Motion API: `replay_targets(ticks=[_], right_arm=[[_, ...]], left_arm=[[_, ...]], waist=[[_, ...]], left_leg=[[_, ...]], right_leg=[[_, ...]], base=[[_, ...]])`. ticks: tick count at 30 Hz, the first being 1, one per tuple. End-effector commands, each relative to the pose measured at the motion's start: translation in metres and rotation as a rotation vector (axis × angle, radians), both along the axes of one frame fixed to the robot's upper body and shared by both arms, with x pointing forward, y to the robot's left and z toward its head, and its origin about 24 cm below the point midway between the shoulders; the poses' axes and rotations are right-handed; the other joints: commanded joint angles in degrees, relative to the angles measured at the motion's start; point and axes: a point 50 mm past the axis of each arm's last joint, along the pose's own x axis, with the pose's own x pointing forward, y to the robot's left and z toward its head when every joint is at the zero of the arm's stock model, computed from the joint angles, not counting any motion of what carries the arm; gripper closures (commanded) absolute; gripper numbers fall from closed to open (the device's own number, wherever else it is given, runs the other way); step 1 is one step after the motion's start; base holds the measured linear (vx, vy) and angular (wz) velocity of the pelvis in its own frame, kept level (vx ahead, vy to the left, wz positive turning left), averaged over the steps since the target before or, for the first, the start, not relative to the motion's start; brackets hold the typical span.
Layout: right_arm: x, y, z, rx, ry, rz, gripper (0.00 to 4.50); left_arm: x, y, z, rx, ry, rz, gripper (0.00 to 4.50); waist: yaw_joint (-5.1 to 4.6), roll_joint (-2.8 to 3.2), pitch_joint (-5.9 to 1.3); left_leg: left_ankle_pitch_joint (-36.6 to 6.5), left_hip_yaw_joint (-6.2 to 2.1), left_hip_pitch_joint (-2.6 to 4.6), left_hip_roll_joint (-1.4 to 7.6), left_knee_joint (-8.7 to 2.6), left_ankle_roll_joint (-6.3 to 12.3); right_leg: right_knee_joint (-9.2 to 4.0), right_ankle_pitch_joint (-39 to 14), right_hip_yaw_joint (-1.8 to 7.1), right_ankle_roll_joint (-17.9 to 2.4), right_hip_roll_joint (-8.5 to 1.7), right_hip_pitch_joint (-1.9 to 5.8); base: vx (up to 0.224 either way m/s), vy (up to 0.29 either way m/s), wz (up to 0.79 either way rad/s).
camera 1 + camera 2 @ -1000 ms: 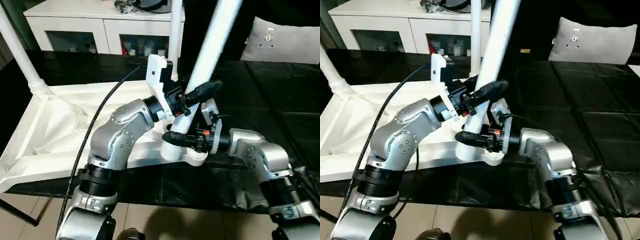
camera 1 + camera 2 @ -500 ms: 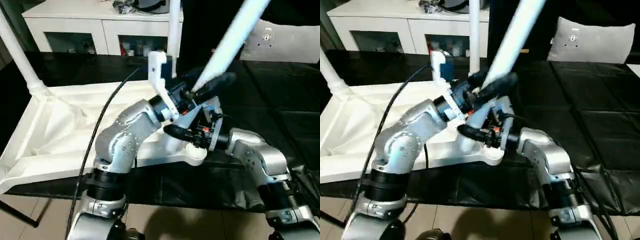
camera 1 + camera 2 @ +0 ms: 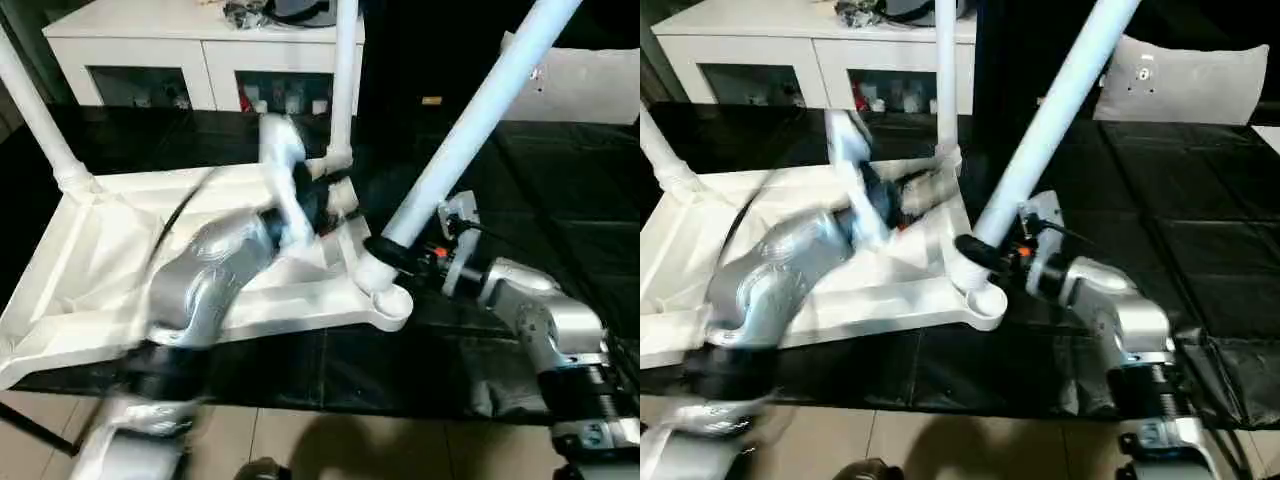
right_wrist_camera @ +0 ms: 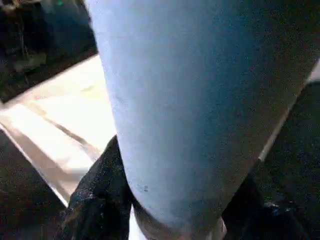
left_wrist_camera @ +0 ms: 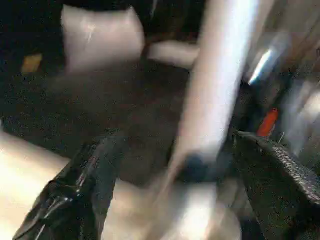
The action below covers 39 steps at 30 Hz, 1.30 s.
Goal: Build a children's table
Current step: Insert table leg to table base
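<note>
The children's table point(image 3: 120, 250) lay upside down on the black mat point(image 3: 560, 200), ribbed underside up, with a far-left leg point(image 3: 40, 115) cut off by the frame's left edge and a far leg by its upper edge. The left arm point(image 3: 210, 275) was smeared by motion, so its outline was hard to read. Compared with a second earlier, the left gripper point(image 5: 170, 180) had let go of the tilted near-right leg point(image 3: 470, 130) and drawn back over the underside, fingers spread wide. The right gripper point(image 3: 395, 255) was clamped around that leg's base, just above the corner socket point(image 3: 385, 300).
</note>
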Motion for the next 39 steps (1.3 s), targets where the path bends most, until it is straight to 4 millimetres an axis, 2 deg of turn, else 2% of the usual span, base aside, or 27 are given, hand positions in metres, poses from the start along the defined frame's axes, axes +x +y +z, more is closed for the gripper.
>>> replay_targets(ticks=[1,2,6,10,13,15,19,31,32,33,35,36,39], right_arm=[[-0.003,0.001,0.008,-0.012,-0.022,0.026,2.60],[-0.005,0.000,0.009,-0.024,-0.021,0.039,2.60],[-0.008,-0.001,0.009,-0.049,-0.019,0.060,2.60],[-0.009,-0.002,0.009,-0.073,-0.016,0.075,2.60],[-0.009,-0.001,0.009,-0.099,-0.013,0.084,2.60],[-0.009,0.000,0.009,-0.113,-0.010,0.088,2.60],[-0.009,0.000,0.006,-0.152,-0.003,0.097,2.60],[-0.010,0.003,0.004,-0.179,0.005,0.122,2.60],[-0.010,0.003,0.003,-0.182,0.008,0.126,2.60],[-0.010,0.003,0.002,-0.185,0.010,0.131,2.60],[-0.010,0.003,0.002,-0.185,0.010,0.132,2.60],[-0.010,0.004,0.002,-0.186,0.011,0.133,2.60],[-0.010,0.004,0.001,-0.188,0.014,0.138,2.60]], left_arm=[[-0.005,-0.002,-0.007,0.123,-0.049,-0.088,0.70],[-0.009,0.001,-0.014,0.171,-0.043,-0.133,0.88],[-0.016,0.006,-0.028,0.257,-0.021,-0.206,1.21],[-0.017,0.011,-0.039,0.329,0.021,-0.237,1.45],[-0.015,0.012,-0.047,0.358,0.052,-0.249,1.83],[-0.015,0.013,-0.051,0.372,0.066,-0.256,1.89],[-0.012,0.012,-0.062,0.421,0.101,-0.252,2.27],[-0.005,0.012,-0.073,0.463,0.097,-0.239,3.21],[-0.003,0.013,-0.074,0.474,0.089,-0.237,3.21],[-0.002,0.014,-0.075,0.486,0.083,-0.241,3.48],[-0.002,0.014,-0.075,0.487,0.082,-0.243,3.48],[-0.002,0.014,-0.075,0.487,0.081,-0.245,3.59],[-0.002,0.014,-0.074,0.481,0.085,-0.259,3.79]], waist=[[-0.24,0.03,-3.93],[-0.06,-0.45,-3.89],[-0.15,-0.14,-3.76],[-0.12,-0.24,-3.72],[-0.06,-0.22,-3.79],[-0.07,-0.26,-3.82],[-0.08,-0.19,-3.84],[0.07,-0.43,-3.83],[0.04,-0.48,-3.75],[0.09,-0.44,-3.70],[0.04,-0.40,-3.57],[-0.04,-0.39,-3.37],[-0.12,-0.51,-3.15]], left_leg=[[-9.96,-1.92,2.45,3.85,-4.08,-1.22],[-10.01,-1.92,2.45,3.83,-4.20,-1.10],[-10.34,-1.73,2.32,3.78,-4.19,-1.34],[-11.02,-1.69,2.36,3.73,-4.21,-1.38],[-10.23,-1.71,2.29,3.69,-4.12,-1.10],[-9.80,-1.70,2.27,3.69,-4.10,-1.01],[-10.07,-1.69,2.35,3.69,-4.06,-0.93],[-9.88,-1.73,2.26,3.80,-3.96,-0.21],[-10.32,-1.73,2.26,3.80,-4.01,-0.14],[-10.95,-1.74,2.34,3.84,-4.08,-0.39],[-11.90,-1.82,2.39,3.91,-4.26,-0.63],[-14.03,-1.90,2.55,3.98,-4.52,-1.32],[-15.85,-1.91,2.74,3.93,-4.71,-2.11]], right_leg=[[-4.59,-2.17,2.59,-8.58,-5.06,2.09],[-4.64,-2.49,2.56,-8.84,-5.06,2.11],[-4.43,-3.00,2.68,-9.64,-5.30,1.87],[-4.65,-5.05,2.72,-10.08,-5.42,1.86],[-4.52,-3.95,2.65,-10.55,-5.36,1.88],[-4.41,-3.23,2.66,-10.37,-5.30,1.88],[-4.48,-2.88,2.67,-10.55,-5.38,1.87],[-4.51,-2.84,2.67,-11.30,-5.66,1.99],[-4.67,-3.73,2.68,-11.18,-5.64,1.96],[-4.72,-4.80,2.71,-11.04,-5.71,1.97],[-4.84,-6.25,2.71,-10.88,-5.71,1.91],[-5.12,-9.32,2.79,-10.60,-5.87,1.89],[-5.49,-12.97,2.97,-10.07,-5.98,1.84]], base=[[0.000,0.000,0.00],[0.000,0.000,0.00],[0.000,0.000,0.00],[0.000,0.000,0.00],[0.000,0.000,0.00],[0.000,0.000,0.00],[0.000,0.000,0.00],[0.000,0.000,0.00],[0.000,0.000,0.00],[0.000,0.000,0.00],[0.000,0.000,0.00],[0.000,0.000,0.00],[0.000,0.000,0.00]])
